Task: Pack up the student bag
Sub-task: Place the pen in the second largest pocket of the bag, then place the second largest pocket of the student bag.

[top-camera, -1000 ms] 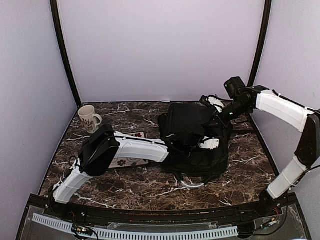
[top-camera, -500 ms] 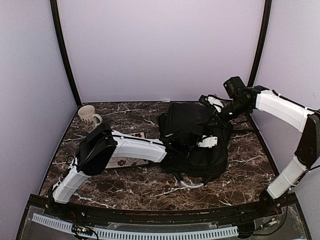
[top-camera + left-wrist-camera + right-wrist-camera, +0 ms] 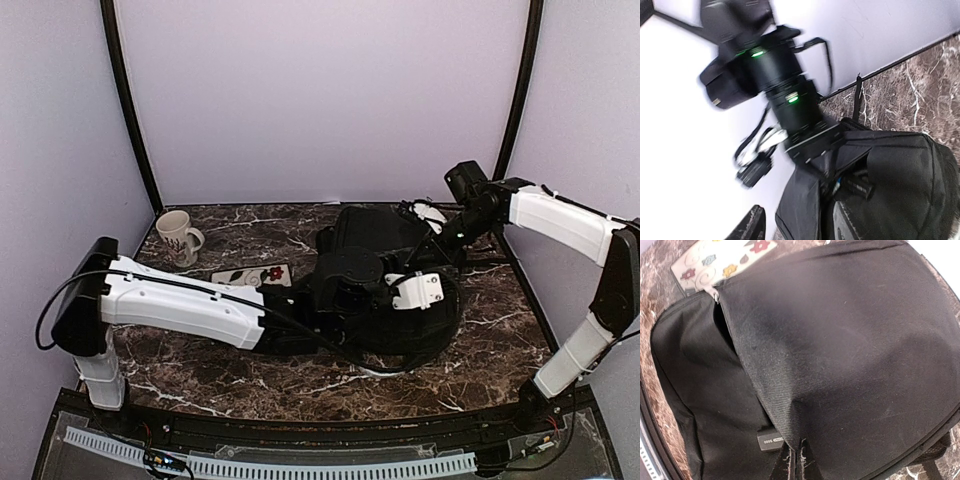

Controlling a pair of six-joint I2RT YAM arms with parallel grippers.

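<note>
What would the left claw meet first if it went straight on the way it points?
Probably the right claw or its wrist, just above the raised flap of the student bag it is pinching; depth is unclear.

1. The desk [image 3: 500, 330] has a dark brown marble top with white veins.
2. The black student bag [image 3: 372, 228] lies on its right half.
3. A flat flower-print pad [image 3: 250, 274] lies just left of the bag.
4. A cream patterned mug [image 3: 178, 236] stands upright near the far left corner.

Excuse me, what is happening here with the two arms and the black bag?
Two arms are packing the student bag on the table. The right gripper is shut on the bag's flap, lifting it. The left gripper hangs open over the bag. A mug and a flowered flat item sit outside it, unpacked.
</note>
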